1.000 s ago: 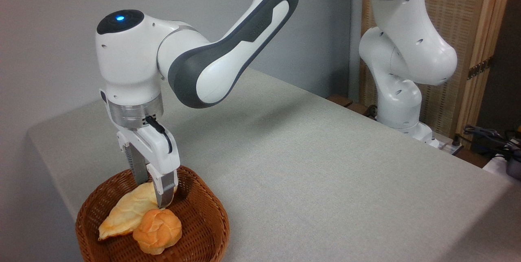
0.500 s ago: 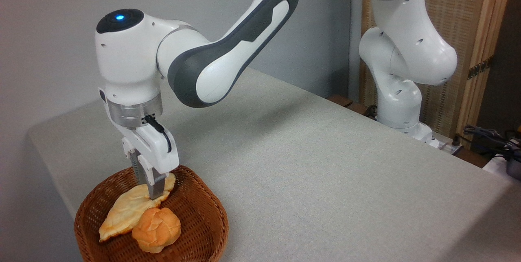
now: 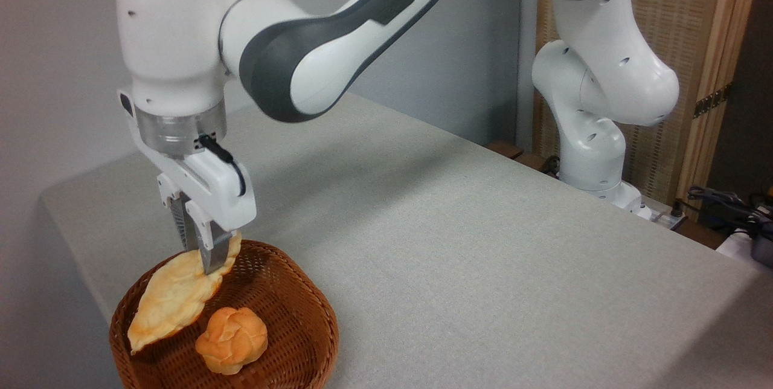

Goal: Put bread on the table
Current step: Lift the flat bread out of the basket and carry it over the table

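The long, flat, pale golden bread [image 3: 172,298] hangs tilted above the brown wicker basket [image 3: 296,316] at the lower left. My gripper [image 3: 208,262] is shut on its upper end, pointing straight down. The loaf's lower orange tip reaches the basket's left rim; whether it touches is unclear. The light grey table [image 3: 453,244] spreads to the right of the basket.
A small round orange knotted bun [image 3: 232,340] lies inside the basket, just right of the hanging loaf. The arm's white base [image 3: 595,165] stands at the table's far right edge, with cables [image 3: 724,202] and a wooden screen behind it.
The gripper closed on the loaf's upper end and rose up and slightly left, lifting the bread out of the basket. The bun stayed in the basket.
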`<state>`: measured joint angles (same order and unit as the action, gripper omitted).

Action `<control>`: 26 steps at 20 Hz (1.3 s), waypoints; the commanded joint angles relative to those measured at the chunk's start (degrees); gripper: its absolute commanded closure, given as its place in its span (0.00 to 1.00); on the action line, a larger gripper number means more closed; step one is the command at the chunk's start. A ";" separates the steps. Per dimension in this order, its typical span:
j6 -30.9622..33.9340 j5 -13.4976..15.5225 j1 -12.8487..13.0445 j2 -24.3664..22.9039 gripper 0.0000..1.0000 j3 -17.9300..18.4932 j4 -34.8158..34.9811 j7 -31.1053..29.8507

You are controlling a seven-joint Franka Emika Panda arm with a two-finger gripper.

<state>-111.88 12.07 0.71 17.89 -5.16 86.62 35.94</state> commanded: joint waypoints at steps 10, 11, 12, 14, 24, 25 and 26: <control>21.09 1.03 -0.62 -16.03 0.84 0.94 6.18 7.56; 21.26 -0.02 -0.62 -18.48 0.84 0.94 9.07 10.44; 21.27 -0.99 -0.62 -19.46 0.84 0.94 10.66 11.69; 21.27 -3.27 -0.18 -22.19 0.82 0.85 14.97 13.80; 19.51 -5.21 3.42 -19.65 0.26 0.24 22.81 13.46; 19.33 -5.21 3.51 -19.48 0.20 0.24 22.81 13.37; 18.98 -5.21 3.51 -19.13 0.16 0.15 22.72 13.37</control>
<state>-91.65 7.51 3.82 -2.08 -5.25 109.22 48.88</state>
